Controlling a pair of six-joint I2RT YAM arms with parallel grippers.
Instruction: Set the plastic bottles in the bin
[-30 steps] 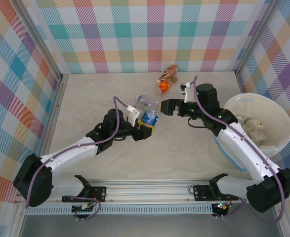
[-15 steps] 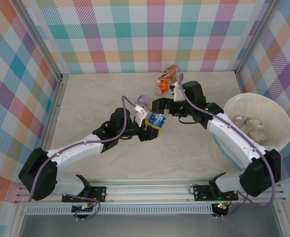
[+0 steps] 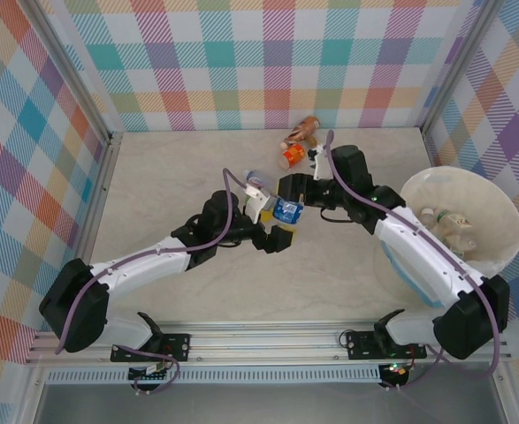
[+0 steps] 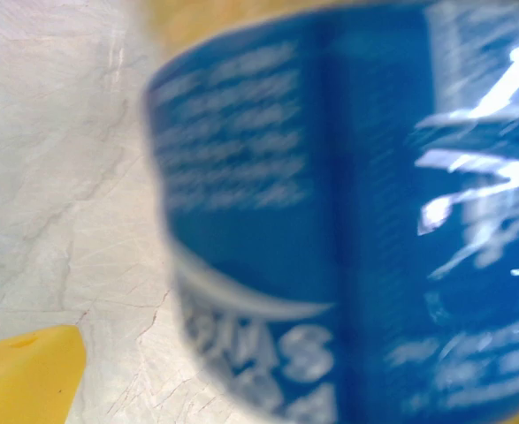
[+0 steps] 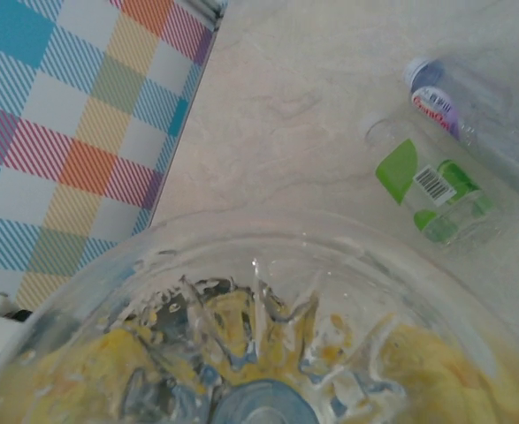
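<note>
The left gripper (image 3: 272, 218) stands wide open, its yellow fingers either side of the blue-labelled bottle (image 3: 287, 210) without pinching it. That bottle hangs mid-table, and the right gripper (image 3: 292, 196) has its fingers wide apart around its end. To me that grip looks shallow. The bottle could tip out or snag a yellow finger on the way across and drop short of the bin (image 3: 498, 199), which sits well apart at the right. By my count one bottle is held and four lie loose: a purple-capped bottle (image 5: 445, 97) and a green-labelled bottle (image 5: 431, 190) side by side, plus an orange bottle (image 3: 293, 155) and a brown bottle (image 3: 309, 128) by the back wall. There is one bin, holding at least two bottles, too jumbled to count.
</note>
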